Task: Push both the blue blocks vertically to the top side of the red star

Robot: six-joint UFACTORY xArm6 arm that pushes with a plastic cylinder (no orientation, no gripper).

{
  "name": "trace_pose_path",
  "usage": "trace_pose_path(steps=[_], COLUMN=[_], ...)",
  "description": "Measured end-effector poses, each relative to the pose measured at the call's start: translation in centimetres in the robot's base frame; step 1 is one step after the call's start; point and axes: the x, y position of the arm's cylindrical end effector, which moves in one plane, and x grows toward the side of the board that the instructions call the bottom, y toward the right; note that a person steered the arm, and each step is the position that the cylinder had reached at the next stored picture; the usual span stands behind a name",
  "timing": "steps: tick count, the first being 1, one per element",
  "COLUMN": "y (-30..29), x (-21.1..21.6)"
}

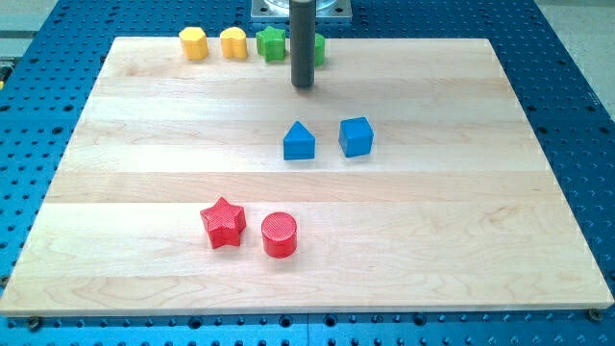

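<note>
A blue house-shaped block [299, 141] and a blue cube [356, 136] sit side by side near the middle of the wooden board [144, 144], a small gap between them. The red star [223, 223] lies lower and to the left of both, toward the view's bottom. My tip [304, 86] stands above the blue house-shaped block, toward the view's top, well apart from it and touching no block.
A red cylinder [279, 234] sits just right of the red star. Along the board's top edge stand two yellow blocks [194, 43] [233, 42], a green block [272, 43] and another green block [318, 48] partly hidden behind the rod.
</note>
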Motion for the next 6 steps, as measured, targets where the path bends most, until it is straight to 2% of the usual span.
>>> trace_pose_path(steps=[1, 2, 4, 6], y=[5.3, 11.9, 10.9, 10.6], x=[5.4, 8.1, 10.3, 10.3])
